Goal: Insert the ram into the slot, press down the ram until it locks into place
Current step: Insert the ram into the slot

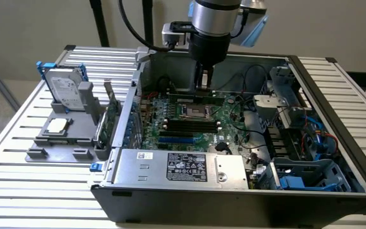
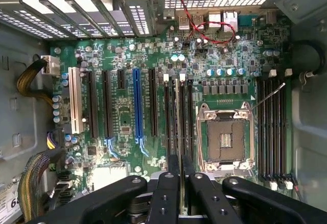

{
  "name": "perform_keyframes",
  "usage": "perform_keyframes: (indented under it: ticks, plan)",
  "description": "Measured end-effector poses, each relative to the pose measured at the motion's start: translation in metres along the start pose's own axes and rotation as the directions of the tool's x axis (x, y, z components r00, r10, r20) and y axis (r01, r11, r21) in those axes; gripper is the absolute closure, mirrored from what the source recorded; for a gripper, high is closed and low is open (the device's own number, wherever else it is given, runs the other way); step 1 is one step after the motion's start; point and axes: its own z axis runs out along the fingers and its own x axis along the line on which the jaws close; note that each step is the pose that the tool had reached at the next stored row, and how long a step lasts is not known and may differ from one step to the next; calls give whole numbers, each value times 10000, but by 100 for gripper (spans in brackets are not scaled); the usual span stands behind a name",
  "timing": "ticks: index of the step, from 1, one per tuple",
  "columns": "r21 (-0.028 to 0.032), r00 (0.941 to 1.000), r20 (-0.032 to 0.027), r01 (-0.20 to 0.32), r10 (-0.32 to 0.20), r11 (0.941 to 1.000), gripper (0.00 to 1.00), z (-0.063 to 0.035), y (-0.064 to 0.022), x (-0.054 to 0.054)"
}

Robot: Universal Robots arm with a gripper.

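Ram (image 1: 192, 99) stands on edge over the slot (image 2: 179, 77) beside the socket (image 2: 225, 140) — clenched in the gripper (image 2: 180, 164), upright and parallel so it can seat; whether it has locked, I cannot tell.

Dark grey open-topped computer case (image 1: 234, 202): clear drop from above. Black pincer (image 2: 181, 164), clamped on thin green ram stick (image 2: 178, 122), stands between far case wall and square silver processor socket (image 2: 225, 140). Silver power supply box (image 1: 183, 167) and loose black cables (image 1: 249, 136) crowd the near side.

exterior high oblique, wrist close overhead, sharing motherboard (image 1: 228, 114) (image 2: 125, 81)
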Motion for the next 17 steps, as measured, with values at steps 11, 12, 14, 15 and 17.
perform_keyframes:
  ticks: [11,12,14,15,17]
  plan:
    - [6,10000,-1,2,-2,10000,86,198,-8,1]
    - [8,10000,0,0,0,10000,86,217,-9,1]
    - [11,10000,1,1,-1,10000,86,254,-10,1]
    - [13,10000,1,1,-1,10000,86,272,-11,1]
    - [16,10000,1,0,0,10000,86,308,-12,1]
